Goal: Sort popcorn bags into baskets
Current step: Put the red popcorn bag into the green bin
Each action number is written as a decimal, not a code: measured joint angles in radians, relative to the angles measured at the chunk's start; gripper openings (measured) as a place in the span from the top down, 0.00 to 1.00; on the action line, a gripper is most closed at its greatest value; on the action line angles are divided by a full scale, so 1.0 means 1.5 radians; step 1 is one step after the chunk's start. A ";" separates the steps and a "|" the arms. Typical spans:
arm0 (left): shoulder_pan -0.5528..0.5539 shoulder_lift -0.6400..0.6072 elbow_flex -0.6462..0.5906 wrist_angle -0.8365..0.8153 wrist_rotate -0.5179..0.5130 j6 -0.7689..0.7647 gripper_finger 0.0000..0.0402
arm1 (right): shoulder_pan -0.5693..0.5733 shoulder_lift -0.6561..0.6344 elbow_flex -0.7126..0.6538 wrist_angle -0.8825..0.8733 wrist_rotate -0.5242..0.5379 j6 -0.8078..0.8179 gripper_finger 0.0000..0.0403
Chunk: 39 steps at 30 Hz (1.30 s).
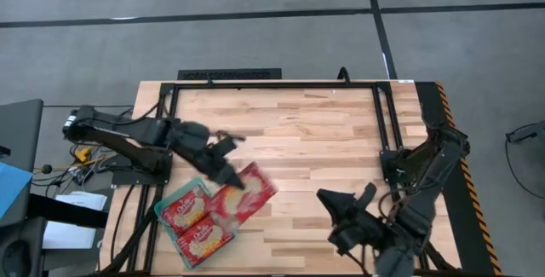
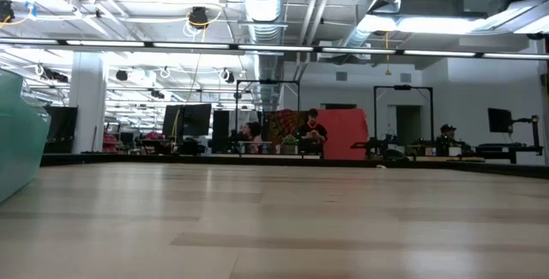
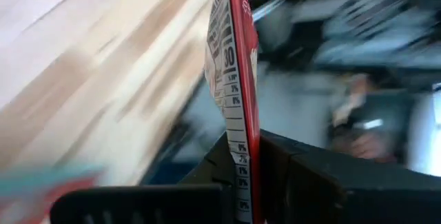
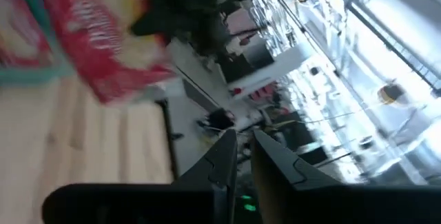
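Left claw (image 1: 228,173) clenched on red popcorn bag (image 1: 247,193), edge-on in wrist view; it overlaps the teal basket (image 1: 163,222). Right claw (image 4: 240,156) empty, fingers nearly together, over tabletop (image 1: 315,132).

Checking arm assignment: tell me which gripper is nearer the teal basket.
Left. The left gripper sits at the teal basket's far edge, shut on a popcorn bag. The right gripper waits well off to the basket's right.

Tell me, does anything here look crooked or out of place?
One thing: a popcorn bag does not lie flat like the two packets in the teal basket. It hangs tilted over the basket's edge, pinched by the left pincer. The right pincer waits near the table's front.
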 joint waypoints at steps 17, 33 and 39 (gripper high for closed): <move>-0.318 -0.214 -0.099 -0.444 -0.268 -0.191 0.97 | -0.003 -0.004 0.000 -0.070 -0.001 0.168 0.84; -0.368 -0.411 -0.437 -0.184 -0.272 -0.203 0.97 | -0.017 -0.004 0.000 -0.069 -0.001 0.166 0.84; -0.369 -0.409 -0.485 -0.130 -0.242 -0.186 0.97 | -0.017 -0.004 0.000 -0.069 -0.001 0.166 0.84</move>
